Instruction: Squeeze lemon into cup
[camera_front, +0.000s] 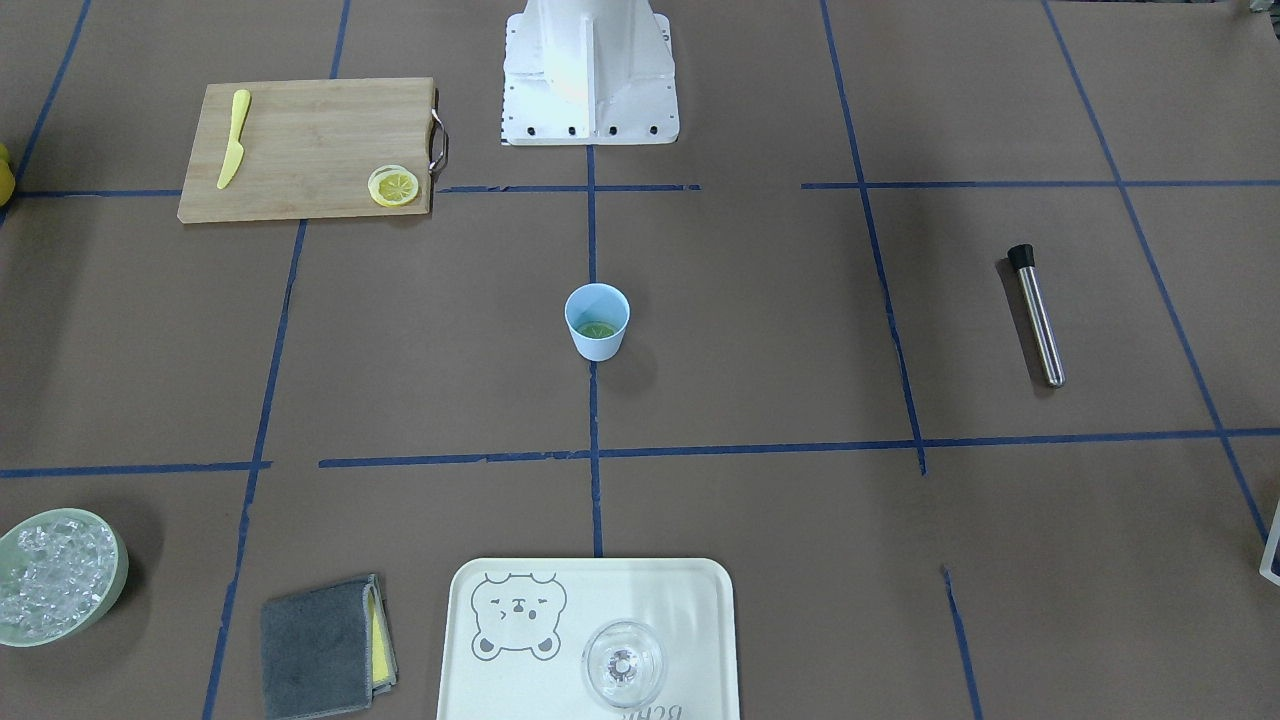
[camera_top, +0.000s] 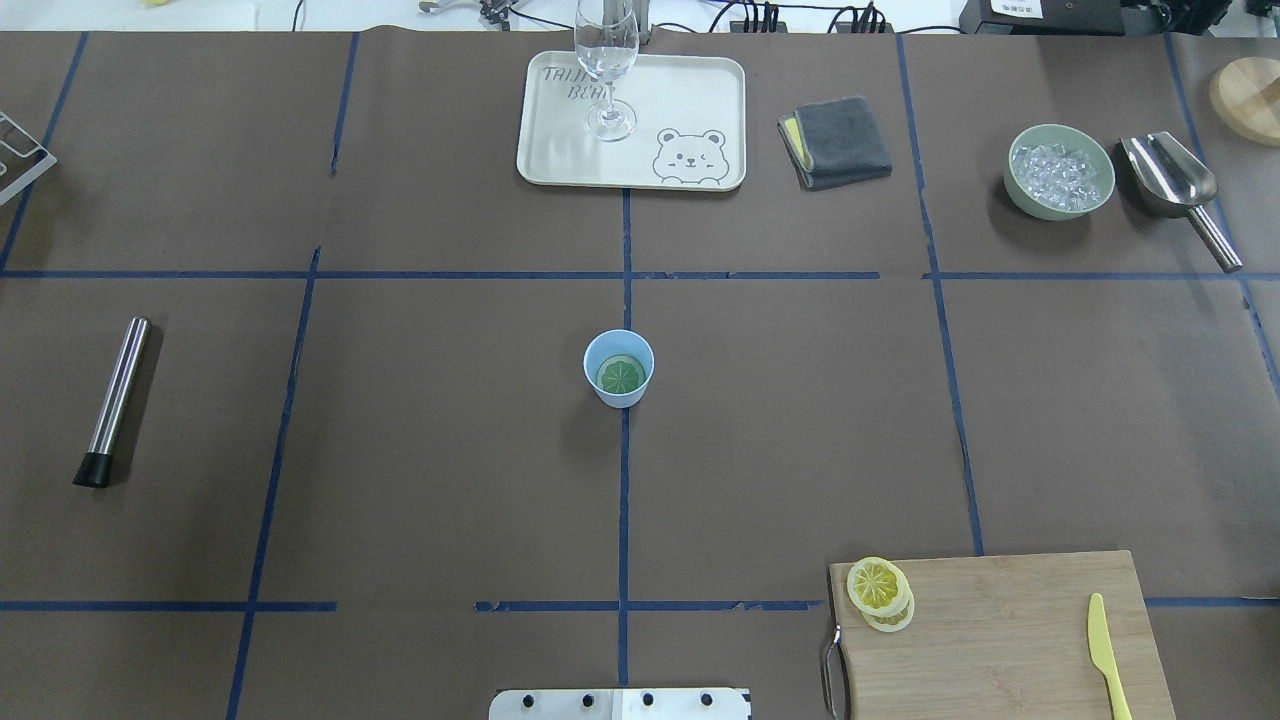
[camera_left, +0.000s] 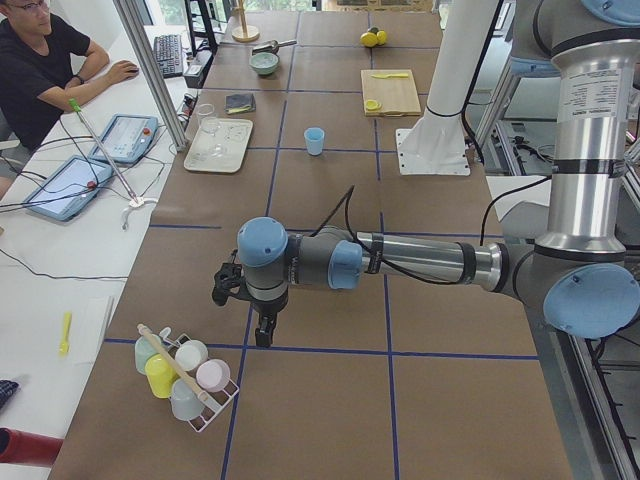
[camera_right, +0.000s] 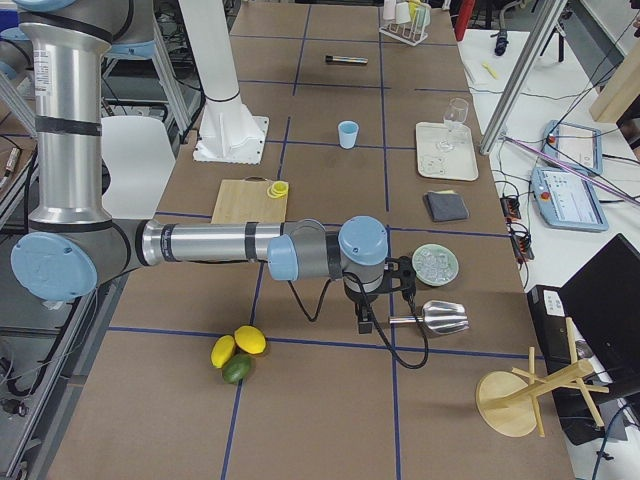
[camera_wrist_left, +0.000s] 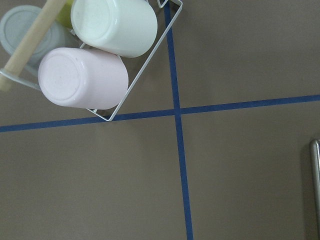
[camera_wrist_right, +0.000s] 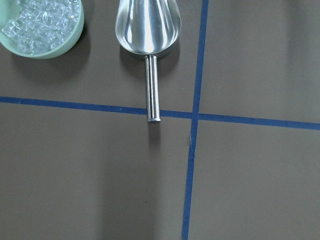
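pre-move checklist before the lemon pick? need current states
1. Cup upright at table centre: ok.
2. Cup empty: not ok, a slice already lies inside.
3. Lemon slices stacked on cutting board corner, uncovered: ok.
4. Knife apart from the slices: ok.
5. Left claw open: cannot tell.
6. Right claw open: cannot tell.

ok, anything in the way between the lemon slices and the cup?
Nothing visible: bare table between the lemon slices on the cutting board and the cup. A green slice already sits inside.
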